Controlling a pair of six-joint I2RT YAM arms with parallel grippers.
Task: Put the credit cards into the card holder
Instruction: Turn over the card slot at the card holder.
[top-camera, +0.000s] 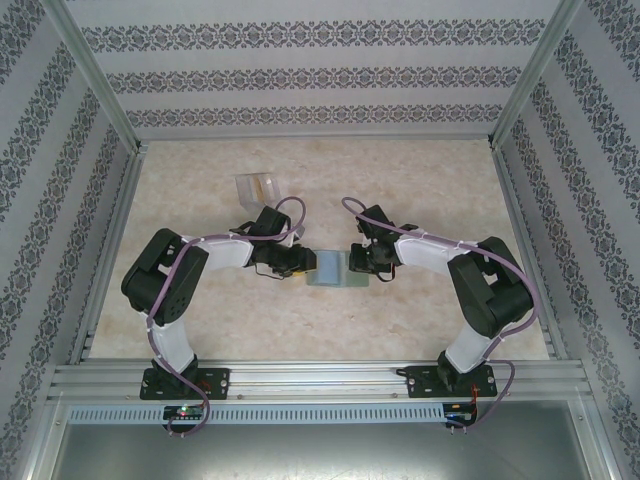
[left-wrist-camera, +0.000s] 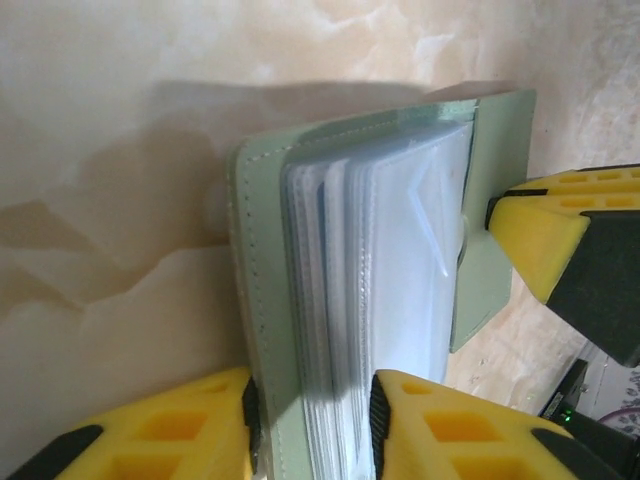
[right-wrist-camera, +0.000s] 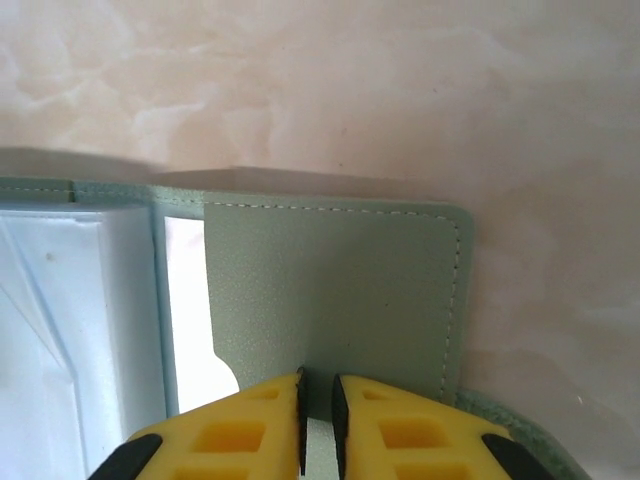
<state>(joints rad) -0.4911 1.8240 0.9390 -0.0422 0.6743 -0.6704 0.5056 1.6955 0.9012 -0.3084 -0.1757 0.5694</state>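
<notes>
Pale, marbled stone makes up the worktop (top-camera: 330, 340), and the green card holder (top-camera: 330, 268) lies open in the middle of it, between the two arms. Inside it we see a thick stack of clear sleeves (left-wrist-camera: 390, 260). We cannot tell if any of the credit cards is in a sleeve yet. Our left pincer (left-wrist-camera: 312, 400) is closing on the left cover and the sleeves together. Our right pincer (right-wrist-camera: 318, 395) has its fingers almost pressed together, with their tips down on the face of the right cover. So we think the step in hand is taking hold of the open holder. Next, we think the left pincer must finish closing on its side of the holder. Farther back on the left stands a clear box (top-camera: 257, 188), and patterned walls (top-camera: 300, 60) close in the worktop.
</notes>
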